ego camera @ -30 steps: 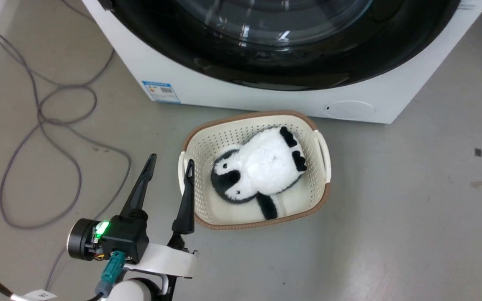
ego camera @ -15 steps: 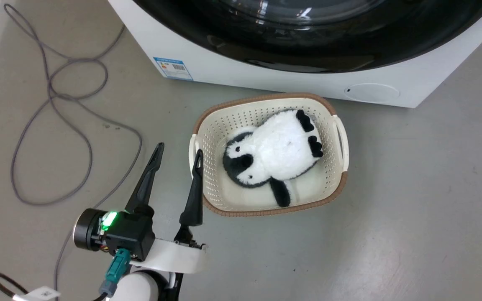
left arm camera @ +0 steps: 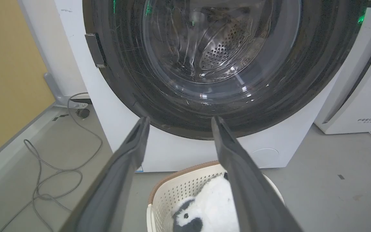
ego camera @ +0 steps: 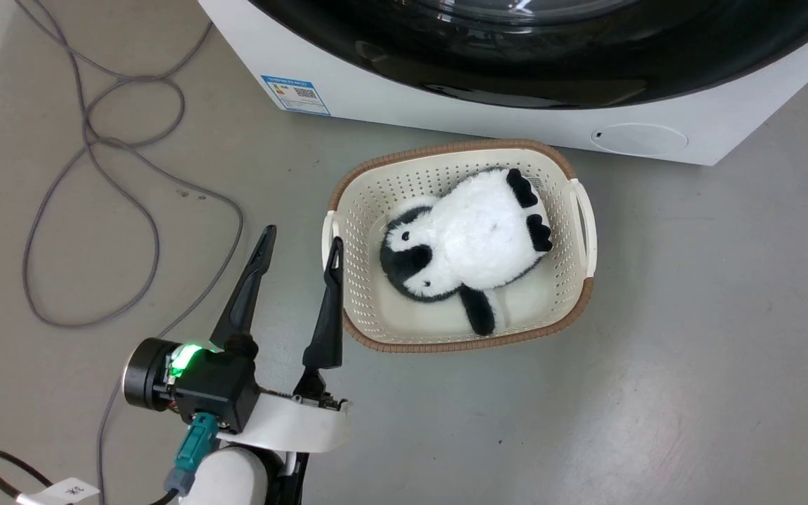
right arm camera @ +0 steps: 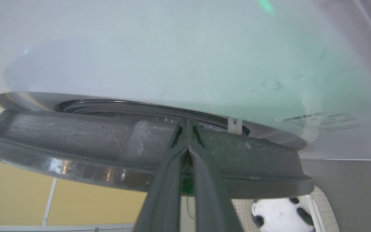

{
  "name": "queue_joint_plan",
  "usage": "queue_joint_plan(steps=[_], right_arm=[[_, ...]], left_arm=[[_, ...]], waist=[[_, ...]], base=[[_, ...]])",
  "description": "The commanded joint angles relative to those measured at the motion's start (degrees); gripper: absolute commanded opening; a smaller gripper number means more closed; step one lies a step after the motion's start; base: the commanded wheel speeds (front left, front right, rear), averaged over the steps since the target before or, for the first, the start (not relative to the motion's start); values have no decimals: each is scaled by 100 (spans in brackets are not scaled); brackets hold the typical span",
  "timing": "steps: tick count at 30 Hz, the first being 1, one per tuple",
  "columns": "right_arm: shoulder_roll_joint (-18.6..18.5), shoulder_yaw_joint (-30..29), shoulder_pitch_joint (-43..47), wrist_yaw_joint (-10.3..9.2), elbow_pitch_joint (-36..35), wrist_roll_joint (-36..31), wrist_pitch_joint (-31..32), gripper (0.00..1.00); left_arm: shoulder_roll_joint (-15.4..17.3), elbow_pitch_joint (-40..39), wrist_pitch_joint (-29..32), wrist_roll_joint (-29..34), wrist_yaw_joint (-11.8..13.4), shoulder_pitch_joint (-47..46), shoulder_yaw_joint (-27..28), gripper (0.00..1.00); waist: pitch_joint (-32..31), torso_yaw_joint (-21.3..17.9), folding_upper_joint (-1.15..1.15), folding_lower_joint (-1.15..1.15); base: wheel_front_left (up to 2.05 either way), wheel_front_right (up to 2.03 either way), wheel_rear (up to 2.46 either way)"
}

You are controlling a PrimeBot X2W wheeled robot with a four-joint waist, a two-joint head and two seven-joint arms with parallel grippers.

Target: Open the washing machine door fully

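Now, washing machine (ego camera: pixel 446 123): white front-loader on the grey floor (ego camera: pixel 691 351), squarely ahead of us.
Washing machine door (left arm camera: pixel 317 74): black-rimmed glass, ajar by our reading of the right wrist view, where a gap shows between its rim and the machine's front; far from fully open.
Basket (ego camera: pixel 376 203): on the floor just before the machine, plush penguin (ego camera: pixel 474 245) inside.
Left gripper (ego camera: pixel 302 236): jaws apart, empty, low beside the basket; the door lies ahead and above.
Right gripper (right arm camera: pixel 187 122): jaws together, tips at the door's rim; we cannot tell whether they pinch it. We judge this the nearer arm for the swing.
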Motion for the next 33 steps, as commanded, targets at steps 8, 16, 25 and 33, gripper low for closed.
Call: queue_joint_plan(steps=[8,16,25,33], right_arm=[[216,-133,289,-2,-144,-139,469,0],[484,-614,454,-2,-232,-155,657,0],[687,-775,949,-2,-455,-496,961,0],[1002,-964,1678,-2,-836,-560,1206,0]], left_arm=[[8,21,-32,-24,0,37,-10,100],[8,48,-32,-27,-8,61,-50,100],[8,109,-32,6,-49,173,-2,100],[8,219,-32,-27,-66,312,28,100]], waist=[[-99,23,0,0],[-230,44,0,0],[-463,77,0,0],[-996,102,0,0]], base=[[0,0,0],[0,0,0],[0,0,0],[0,0,0]])
